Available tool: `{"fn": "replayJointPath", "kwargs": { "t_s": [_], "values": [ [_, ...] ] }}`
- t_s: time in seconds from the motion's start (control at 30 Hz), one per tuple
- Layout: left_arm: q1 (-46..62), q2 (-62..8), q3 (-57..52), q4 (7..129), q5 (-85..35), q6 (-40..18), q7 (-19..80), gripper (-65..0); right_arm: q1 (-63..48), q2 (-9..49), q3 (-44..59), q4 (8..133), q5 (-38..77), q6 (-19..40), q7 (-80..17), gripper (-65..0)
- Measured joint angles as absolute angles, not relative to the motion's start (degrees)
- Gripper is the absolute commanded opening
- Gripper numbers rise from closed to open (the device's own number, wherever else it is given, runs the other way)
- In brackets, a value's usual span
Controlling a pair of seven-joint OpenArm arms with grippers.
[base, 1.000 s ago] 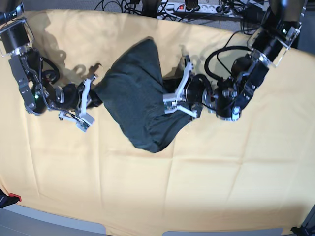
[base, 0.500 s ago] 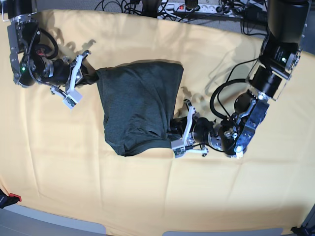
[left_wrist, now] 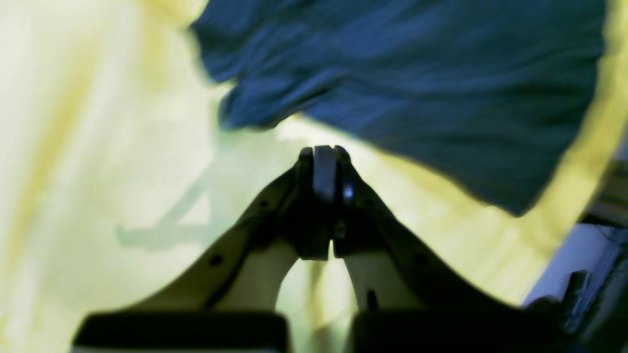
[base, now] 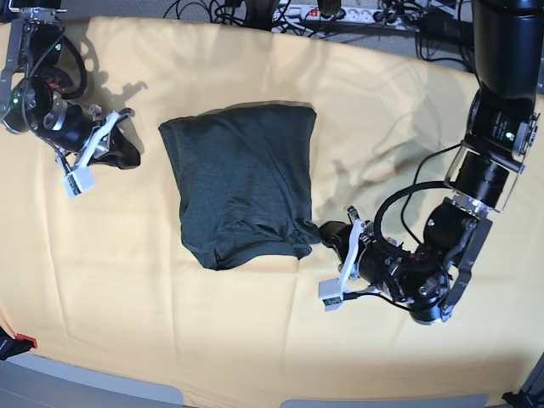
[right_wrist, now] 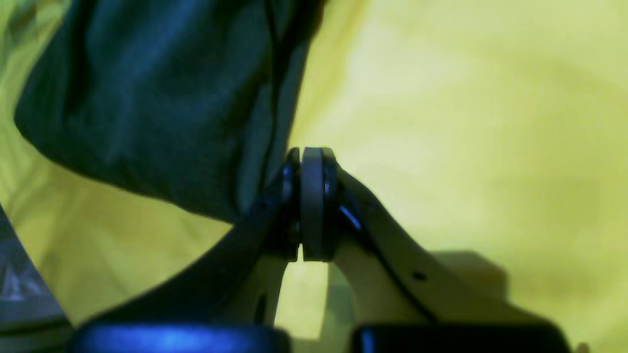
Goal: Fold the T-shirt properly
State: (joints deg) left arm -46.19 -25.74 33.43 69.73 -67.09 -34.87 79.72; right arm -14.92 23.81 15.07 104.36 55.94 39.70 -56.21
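- The right end effector (base: 127, 151) sits at the far left of the base view, just left of the T-shirt (base: 242, 191) and apart from it. The right wrist view shows its fingers (right_wrist: 311, 196) pressed flat together, with nothing between them.
- In that wrist view the T-shirt (right_wrist: 162, 98) lies on the worktop, beyond and to the left of the closed tips.
- The T-shirt lies folded into a compact, roughly rectangular bundle in the middle of the yellow cloth (base: 255, 340) that covers the worktop. Its top edge is fairly straight, and its lower edge is rounded and wrinkled, with a bunched fold at the lower right corner.
- The left end effector (base: 327, 234) lies right of the T-shirt's lower right corner, close to that fold. The left wrist view shows its fingers (left_wrist: 324, 196) shut tight on nothing, with bare yellow cloth (left_wrist: 98, 147) between the tips and the T-shirt (left_wrist: 417, 88).
- A power strip (base: 340, 13) and cables lie beyond the T-shirt, past the cloth's far edge.
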Motion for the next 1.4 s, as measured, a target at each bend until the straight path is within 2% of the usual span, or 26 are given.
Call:
{"fn": "replayJointPath", "kwargs": {
  "t_s": [0.1,0.23,0.37,0.5,0.6,0.67,0.8,0.9,1.23,1.4],
  "values": [
    [-46.19,-27.4,33.43,69.76,-72.16,-35.0,77.58,-65.0,-14.55,21.58,14.41,104.36,52.95,39.7,-56.23,-65.0],
    [-46.06,-29.06,32.77,69.76,-72.01,-36.25,77.87,-65.0,-12.73,18.44,14.28,103.28,48.49,39.7,-55.24,-65.0],
    [-46.06,-29.5,30.46,69.76,-72.03,-36.23,77.93,-65.0,-11.2,17.02,14.24,99.02,44.99,36.14,-53.56,-65.0],
    [-45.71,-29.17,25.41,69.76,-72.1,-35.79,77.43,-65.0,-9.52,15.92,14.35,94.0,45.36,35.35,-52.93,-65.0],
    [-45.08,-29.32,19.9,69.73,-72.03,-35.79,77.62,-65.0,-9.02,15.53,14.22,91.72,52.36,37.47,-56.05,-65.0],
    [-44.82,-29.45,16.58,69.73,-72.07,-35.79,77.62,-65.0,-9.37,15.7,13.82,91.46,58.43,39.72,-62.48,-65.0],
    [-44.8,-29.5,12.05,69.73,-72.2,-35.81,77.56,-65.0,-9.5,15.68,11.6,91.42,68.36,39.72,-73.36,-65.0],
    [-44.8,-30.81,11.57,69.73,-72.16,-35.79,77.65,-65.0,-10.41,15.73,10.79,91.42,74.22,39.7,-77.95,-65.0],
    [-40.25,-30.92,11.6,69.69,-72.18,-35.81,77.78,-65.0,-13.87,17.34,11.38,91.66,77.21,40.45,-78.94,-65.0],
    [-38.87,-31.55,11.14,69.69,-78.04,-37.63,77.82,-65.0,-14.26,18.44,20.49,96.44,76.53,39.9,-72.88,-65.0]
  ]
}}
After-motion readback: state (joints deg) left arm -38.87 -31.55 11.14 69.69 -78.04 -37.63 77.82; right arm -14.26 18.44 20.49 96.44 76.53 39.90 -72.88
